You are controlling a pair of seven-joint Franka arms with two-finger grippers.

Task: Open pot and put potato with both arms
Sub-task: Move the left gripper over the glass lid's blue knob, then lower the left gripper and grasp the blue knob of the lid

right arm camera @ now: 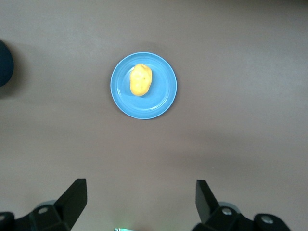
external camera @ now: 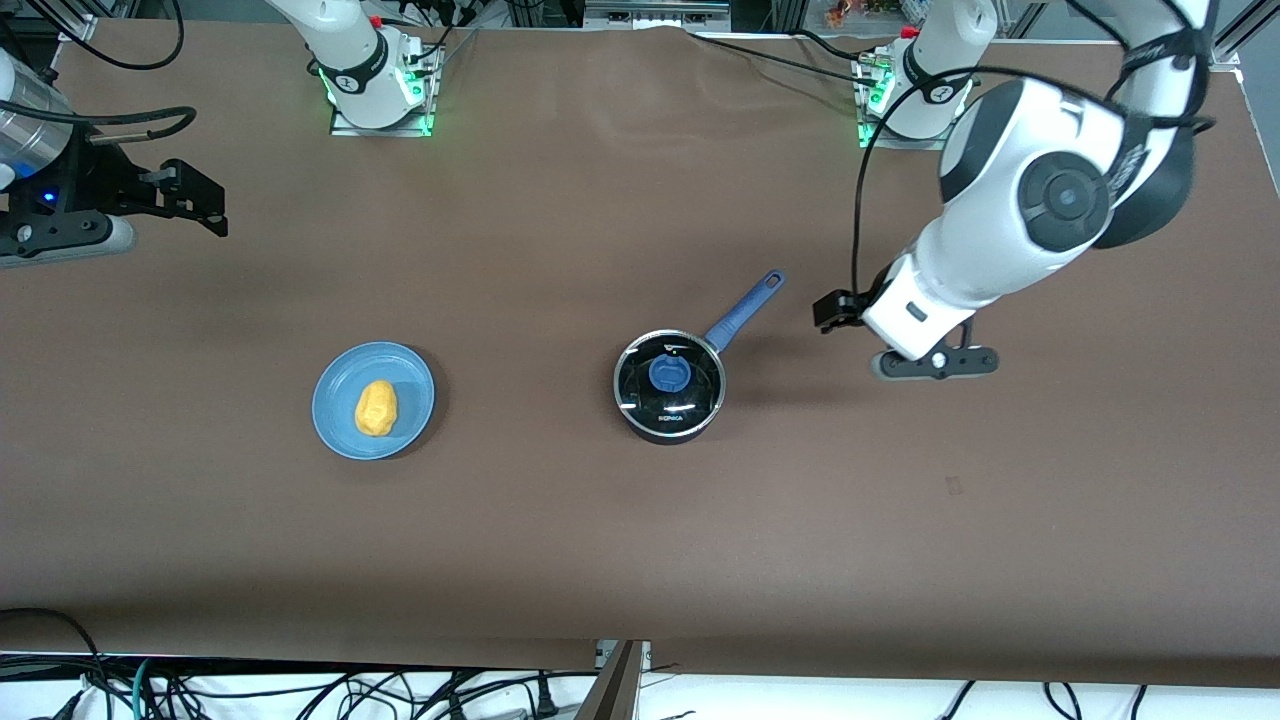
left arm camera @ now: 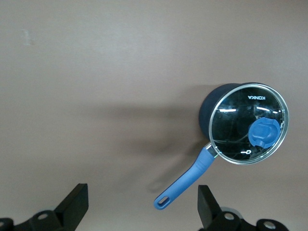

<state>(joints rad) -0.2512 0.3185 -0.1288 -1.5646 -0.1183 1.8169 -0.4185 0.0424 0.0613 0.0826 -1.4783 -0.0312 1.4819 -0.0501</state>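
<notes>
Both jaws stand apart and empty. Left gripper (left arm camera: pixel 139 204) hangs beside the pot (external camera: pixel 670 387), whose lid (external camera: pixel 669 376) is still on; right gripper (right arm camera: pixel 139 202) waits far from the potato (external camera: pixel 376 408) on its plate (external camera: pixel 338 430). Nothing is done yet.

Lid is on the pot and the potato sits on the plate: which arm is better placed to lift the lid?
Left. The left gripper, open, hangs beside the small black saucepan near its blue handle, glass lid on. The right gripper, open, waits at the right arm's end of the table, closer to the yellow potato on the light-blue plate.
</notes>
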